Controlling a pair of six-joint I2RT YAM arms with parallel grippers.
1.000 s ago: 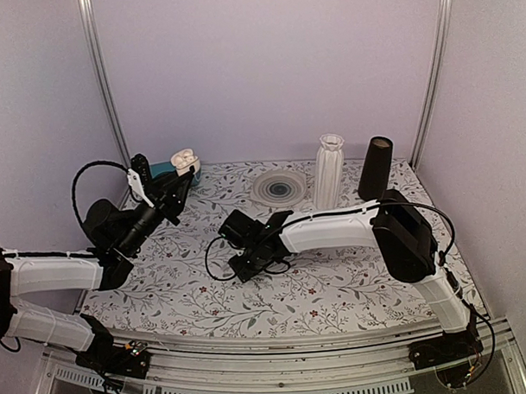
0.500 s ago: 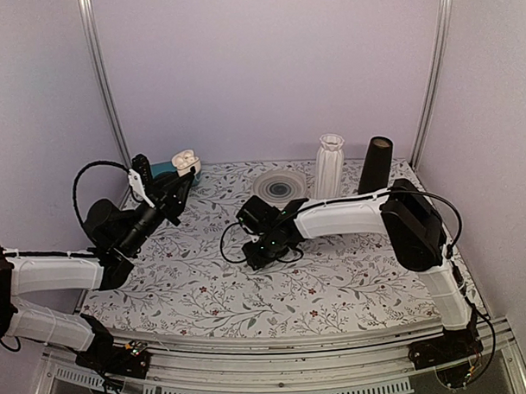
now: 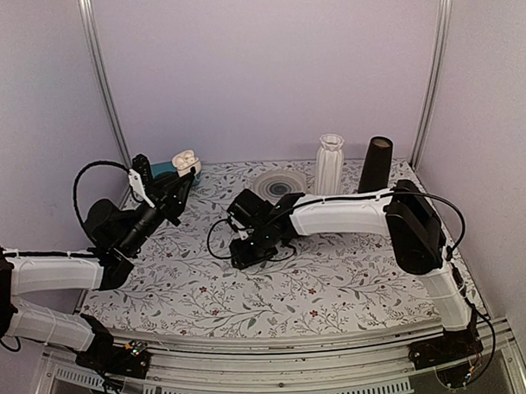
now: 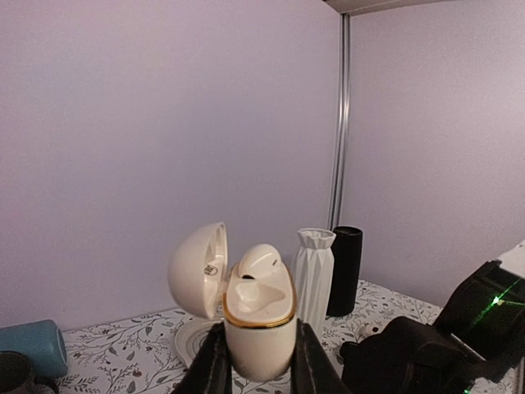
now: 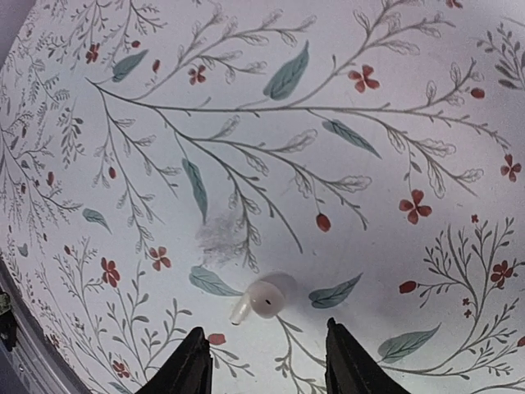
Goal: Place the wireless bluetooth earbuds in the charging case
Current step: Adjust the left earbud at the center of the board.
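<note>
Already half done, the task now stands at picking up the second piece. The left pincer [image 4: 260,367] is clenched on the small white rounded plastic charging case [image 4: 261,324]. It holds the case upright in the air over the back-left of the flower-printed tabletop [image 5: 385,148], lid flipped open. One tiny glossy white seated earbud [image 4: 257,261] rests in a well.

The loose earbud [image 5: 264,297], equally small and glossy white, lies on the tabletop. It is just ahead of the gap of the right pincer [image 5: 267,353], which is released and grasping nothing.

The next move, as I judge it, calls for lowering that pincer so its fingers straddle the loose earbud, then closing gently, because so small and smooth a piece could squirt out.

Against the view of a second ago, the right pincer sits slightly higher over the tabletop, having swung right in between. The left arm and case have not shifted.
</note>
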